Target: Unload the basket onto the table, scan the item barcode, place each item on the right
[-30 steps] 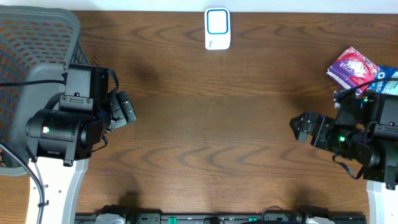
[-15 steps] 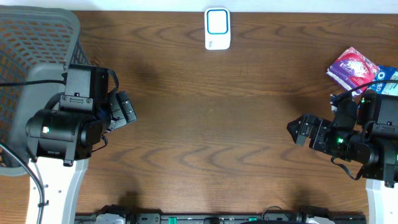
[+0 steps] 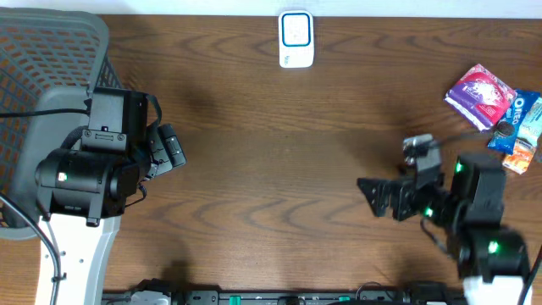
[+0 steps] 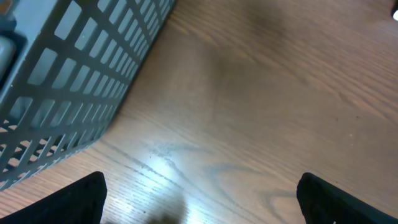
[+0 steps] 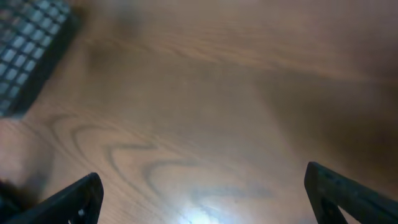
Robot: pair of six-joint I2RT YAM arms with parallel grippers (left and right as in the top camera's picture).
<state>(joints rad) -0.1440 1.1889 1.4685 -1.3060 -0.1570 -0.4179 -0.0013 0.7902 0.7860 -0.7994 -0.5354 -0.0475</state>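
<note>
The brown wooden table (image 3: 279, 152) is smooth, with wavy grain lines, and it shines where the light hits it. On the table, the grey plastic basket with a grid of holes (image 3: 51, 42) looks dull. The small white and blue plastic scanner box (image 3: 295, 39) looks smooth. The purple crinkly snack packet (image 3: 478, 95) and the blue packet (image 3: 527, 114) look glossy.

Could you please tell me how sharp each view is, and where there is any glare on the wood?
Overhead: sharp except for the blurred right arm, and evenly lit, with only faint soft shadows on the table. Left wrist: fairly crisp, the basket mesh clear, one bright glare patch on the wood low in the frame. Right wrist: blurred throughout, the basket corner at top left soft, pale glare at the bottom edge.
</note>
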